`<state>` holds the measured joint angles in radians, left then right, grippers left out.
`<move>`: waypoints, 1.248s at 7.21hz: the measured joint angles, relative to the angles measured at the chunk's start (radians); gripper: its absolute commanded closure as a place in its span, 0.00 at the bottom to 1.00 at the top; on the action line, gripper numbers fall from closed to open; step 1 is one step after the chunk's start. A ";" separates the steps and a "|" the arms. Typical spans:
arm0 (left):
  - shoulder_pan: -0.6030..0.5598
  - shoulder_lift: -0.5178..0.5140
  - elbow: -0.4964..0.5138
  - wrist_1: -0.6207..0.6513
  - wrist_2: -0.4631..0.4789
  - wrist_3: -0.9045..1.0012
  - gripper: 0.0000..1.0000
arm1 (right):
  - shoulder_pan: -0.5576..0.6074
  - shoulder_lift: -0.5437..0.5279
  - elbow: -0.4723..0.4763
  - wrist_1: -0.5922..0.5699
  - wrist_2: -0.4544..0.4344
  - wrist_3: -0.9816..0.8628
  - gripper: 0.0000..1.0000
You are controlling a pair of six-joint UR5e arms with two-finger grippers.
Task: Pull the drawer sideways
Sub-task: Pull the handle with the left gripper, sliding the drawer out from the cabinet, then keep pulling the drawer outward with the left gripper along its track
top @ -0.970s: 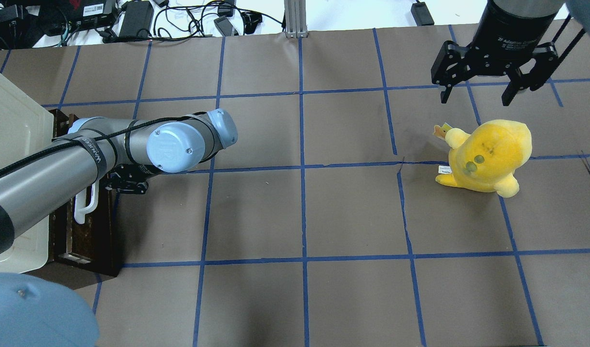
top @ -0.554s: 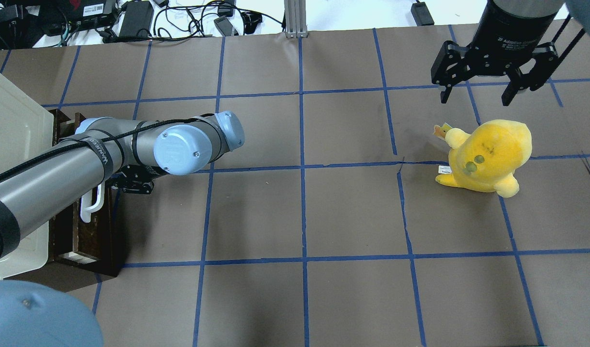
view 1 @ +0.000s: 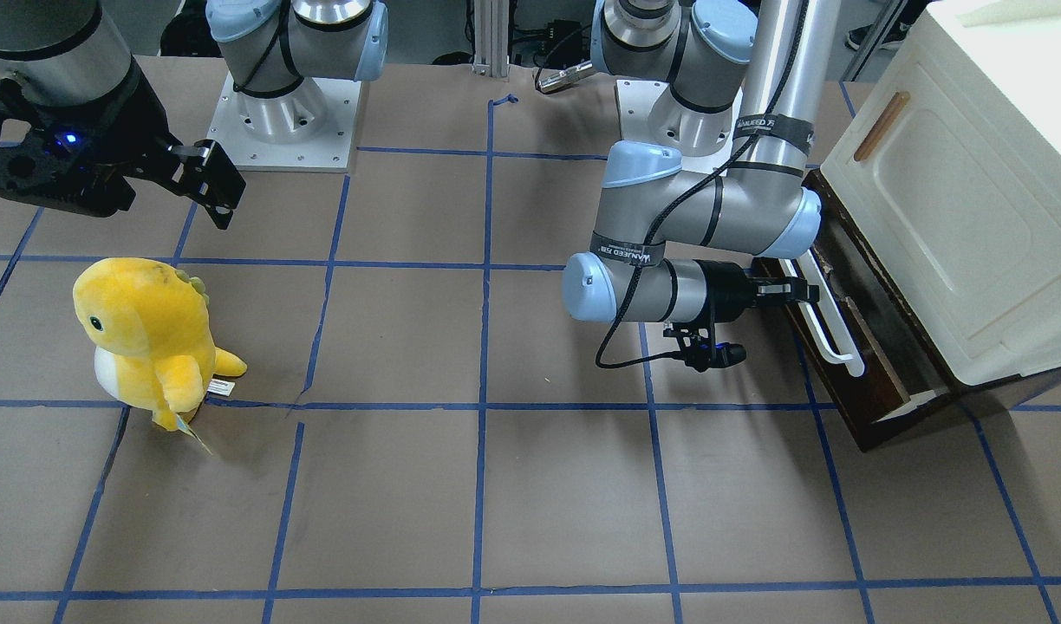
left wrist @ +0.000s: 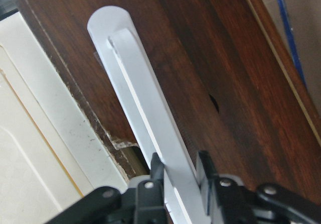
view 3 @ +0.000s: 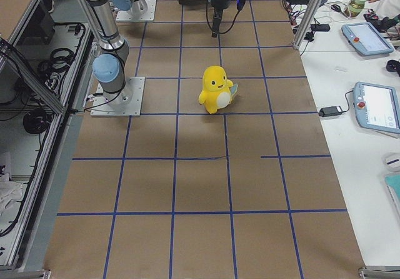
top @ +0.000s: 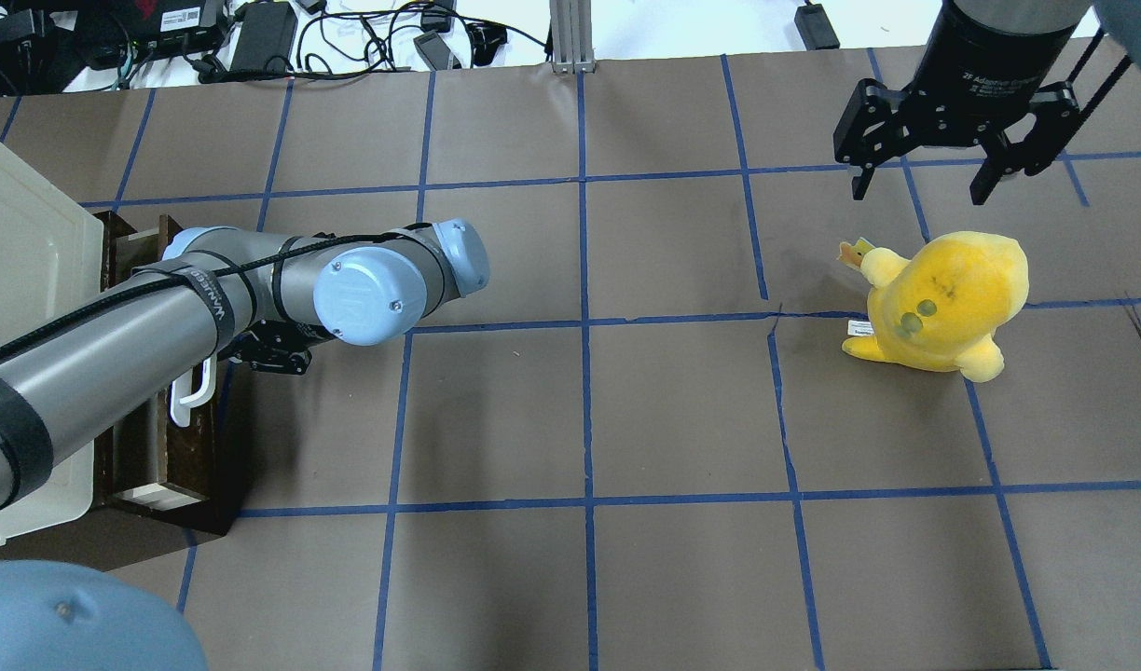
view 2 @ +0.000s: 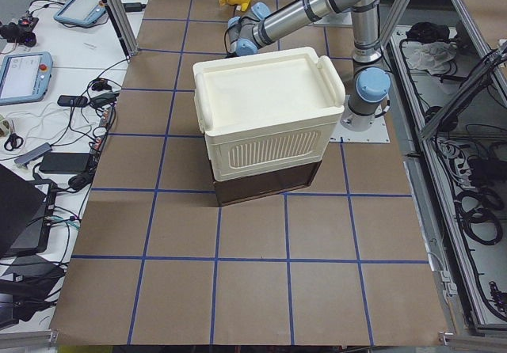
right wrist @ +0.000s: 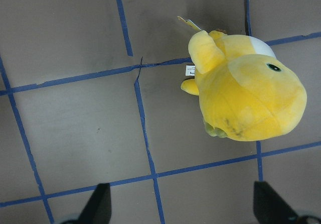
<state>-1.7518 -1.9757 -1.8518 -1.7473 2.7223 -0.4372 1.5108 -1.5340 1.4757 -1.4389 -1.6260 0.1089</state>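
Looks like you're mid-pull here. Your left gripper [left wrist: 179, 159] is pinching the white bar handle [view 1: 832, 334], one finger on each side of the bar with no gap showing in the wrist view, so the grab itself is done. The drawer [view 1: 847, 394] sits at the table's [top: 626, 419] left edge, at the bottom of the cream cabinet [view 1: 955, 217]. It's only partly out: from overhead you get just a thin strip of the pale wood inside between the dark front and the cabinet, so I'd call it early in the travel. One thing to watch is that the grip looks off-centre, nearer the end of the bar on the robot's side. That could make the drawer twist and bind as it slides. For the next bit I'd draw straight sideways, away from the left edge toward the middle of the table, level and slow, staying clamped, and keep an eye on the cabinet in case it starts dragging along with the drawer. Your right gripper [top: 917, 191] hangs near the far right corner with its jaws spread wide and nothing in them, just beyond the yellow plush [top: 943, 298], well out of the way.
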 measured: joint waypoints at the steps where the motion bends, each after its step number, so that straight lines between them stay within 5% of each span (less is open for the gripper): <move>1: -0.009 0.000 0.000 0.000 0.000 0.000 0.80 | 0.000 0.000 0.000 0.000 0.000 0.000 0.00; 9: -0.058 -0.007 0.029 -0.013 -0.003 0.004 0.80 | 0.000 0.000 0.000 0.000 0.000 0.000 0.00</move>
<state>-1.8095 -1.9828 -1.8232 -1.7605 2.7194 -0.4328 1.5106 -1.5340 1.4757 -1.4389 -1.6260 0.1089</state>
